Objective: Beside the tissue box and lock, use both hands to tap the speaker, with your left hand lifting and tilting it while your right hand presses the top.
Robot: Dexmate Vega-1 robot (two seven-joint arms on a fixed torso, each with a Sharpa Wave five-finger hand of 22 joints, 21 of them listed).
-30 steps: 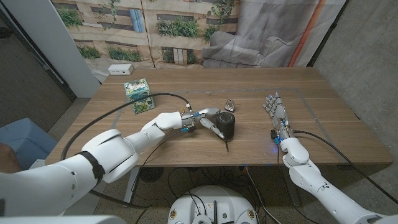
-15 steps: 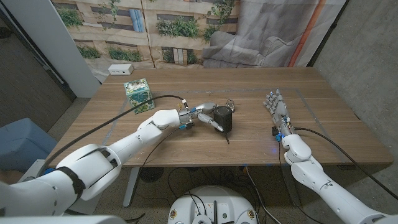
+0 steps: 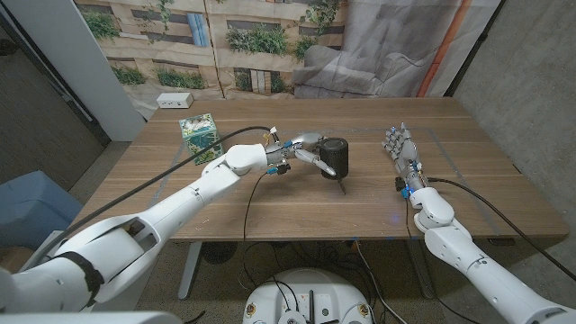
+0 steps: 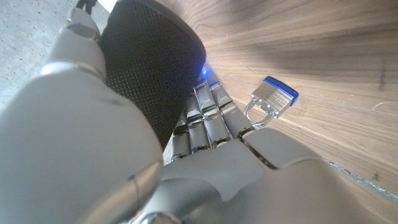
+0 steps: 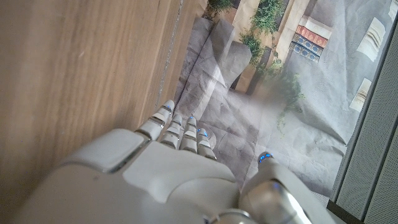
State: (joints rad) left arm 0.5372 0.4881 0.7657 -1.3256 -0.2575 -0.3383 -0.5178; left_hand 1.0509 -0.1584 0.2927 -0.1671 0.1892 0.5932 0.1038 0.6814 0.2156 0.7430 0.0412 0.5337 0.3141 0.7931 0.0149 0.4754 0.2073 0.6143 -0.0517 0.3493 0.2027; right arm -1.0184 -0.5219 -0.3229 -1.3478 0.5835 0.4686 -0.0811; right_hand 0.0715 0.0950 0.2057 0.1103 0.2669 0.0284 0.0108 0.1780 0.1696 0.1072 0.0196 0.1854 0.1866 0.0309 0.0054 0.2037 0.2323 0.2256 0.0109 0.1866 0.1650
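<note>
**Speaker gripped by the left hand, mid-table**

Speaker [image 3: 336, 155] is a small dark cylinder, black all over, with a fine mesh or fabric weave that you can see really well in the left wrist view [image 4: 152, 68]. There's a tiny blue light glowing on a fingertip beside it in that same view. A thin dark cord or strap hangs off its near side in the head view. It sits roughly mid-table, a bit toward the far half, and I honestly can't tell whether its base is touching the wood or just off it.

Left hand [image 3: 301, 153] is wrapped on the speaker from the left side, fingers on one face and the thumb across the other, so it's holding it.

Right hand [image 3: 402, 155] is well apart on the right side of the table [image 3: 468, 180], fingers spread and pointing toward the far edge, holding nothing. The right wrist view shows the same thing, its fingers [image 5: 177, 134] stretched out along the wood.

The lock [image 4: 271, 101], a silver padlock with a blue base, lies on the table just beside the left hand's fingers. The tissue box [image 3: 199, 131], green patterned, sits toward the far left corner, well apart from the speaker. A white power strip [image 3: 175, 101] rests on the table's far left edge.
</note>
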